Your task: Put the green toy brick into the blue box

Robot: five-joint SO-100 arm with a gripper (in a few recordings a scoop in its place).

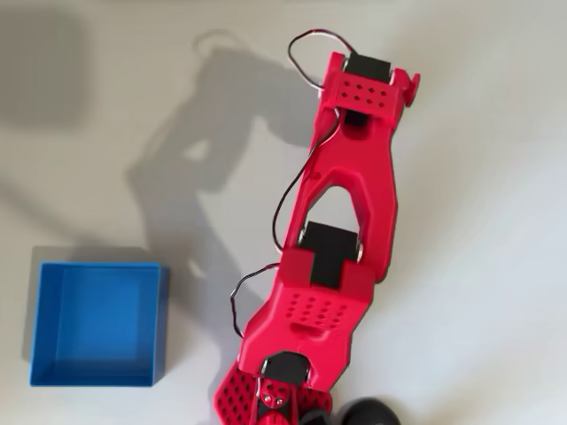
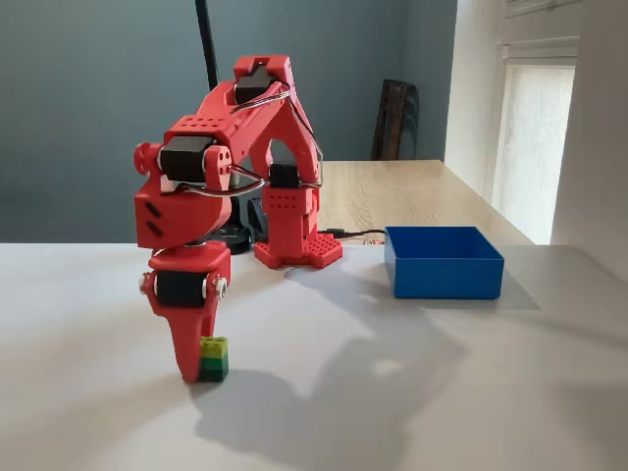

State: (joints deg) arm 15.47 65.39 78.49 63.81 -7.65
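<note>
My red plastic five-joint arm point(image 2: 240, 147) rises from its studded base at the back of the table, folds over at the elbow and reaches forward and down. In the overhead view the same arm point(image 1: 350, 204) runs lengthwise up the picture, black servo blocks showing at the joints and thin wires looping along its left side. My red two-finger gripper point(image 2: 196, 358) points straight down, its tip at the table surface. From the fixed view I cannot tell how far its jaws stand apart.
</note>
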